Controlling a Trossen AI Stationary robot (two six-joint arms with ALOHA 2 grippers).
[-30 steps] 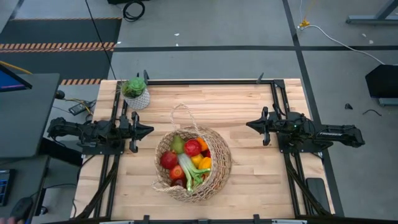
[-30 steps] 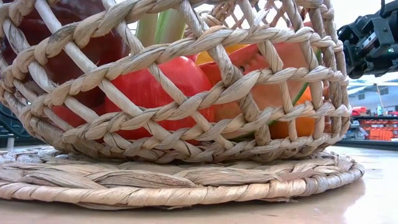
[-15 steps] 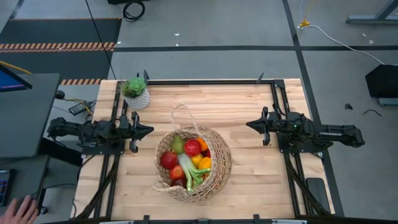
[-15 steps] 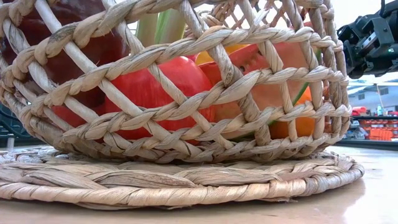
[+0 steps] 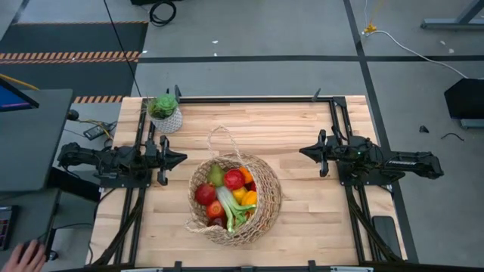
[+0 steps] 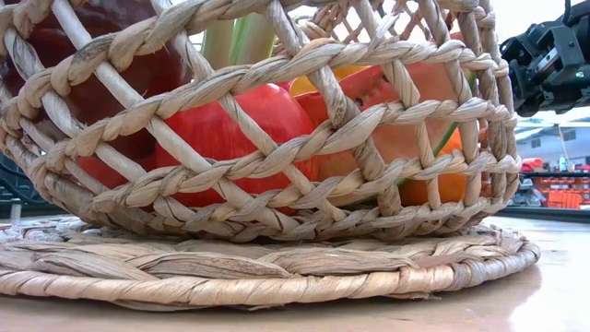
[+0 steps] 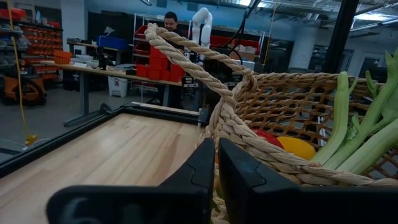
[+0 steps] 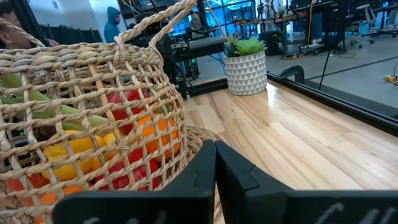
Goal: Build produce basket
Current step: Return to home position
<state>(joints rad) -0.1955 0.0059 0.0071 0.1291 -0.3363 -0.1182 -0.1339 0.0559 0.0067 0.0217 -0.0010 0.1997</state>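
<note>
The large round tan wicker basket (image 5: 272,198) sits mid-table on the pale wooden table (image 5: 302,121), toward its near edge, heaped with mixed red, orange, yellow and green produce (image 5: 227,193). My left gripper (image 5: 181,159) and right gripper (image 5: 302,152) hang well apart from it on either side, each with fingers pressed together on nothing. I judge the risk small: a low sweep could snag the thin loop handle (image 7: 163,40) and tip the load.

Basket (image 8: 74,59) w/ produce (image 8: 81,147), plant (image 8: 245,64) beyond
</note>
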